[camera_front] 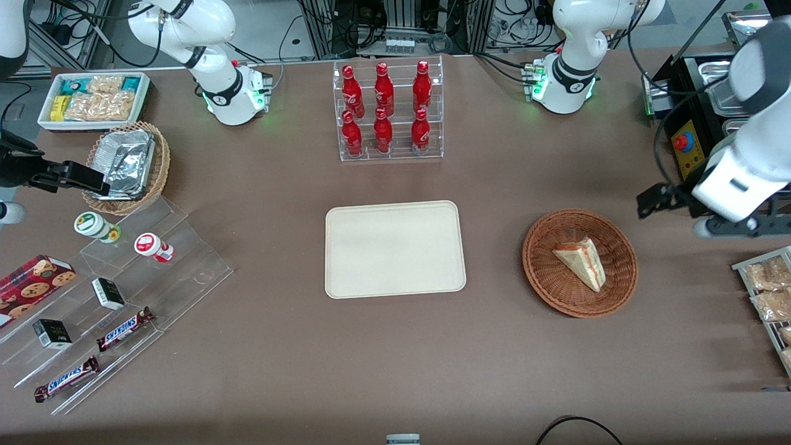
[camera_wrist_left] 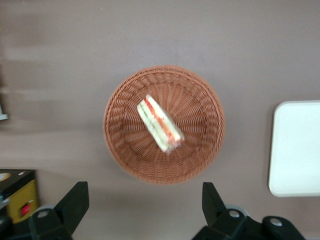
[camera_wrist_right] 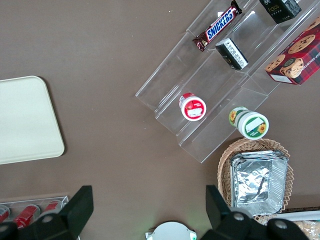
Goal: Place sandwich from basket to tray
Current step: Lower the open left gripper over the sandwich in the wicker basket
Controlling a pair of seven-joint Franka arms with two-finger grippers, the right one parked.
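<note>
The sandwich (camera_front: pixel 581 262) (camera_wrist_left: pixel 160 124), a pale bread wedge with red and green filling along its cut edge, lies in the round reddish-brown wicker basket (camera_front: pixel 537 272) (camera_wrist_left: pixel 120 145). The cream tray (camera_front: pixel 395 249) (camera_wrist_left: pixel 297 150) lies flat mid-table with nothing on it, beside the basket toward the parked arm's end. My left gripper (camera_front: pixel 658 201) (camera_wrist_left: pixel 145 202) hangs above the table just outside the basket's rim, toward the working arm's end. It is open, and only bare table shows between its black fingers (camera_wrist_left: pixel 75 205).
A clear rack of red bottles (camera_front: pixel 389 111) stands farther from the front camera than the tray. A wire rack of snack packets (camera_front: pixel 769 296) and a black box with a red button (camera_front: pixel 683 145) sit near the working arm. Acrylic steps with snacks (camera_front: pixel 123 290) lie toward the parked arm's end.
</note>
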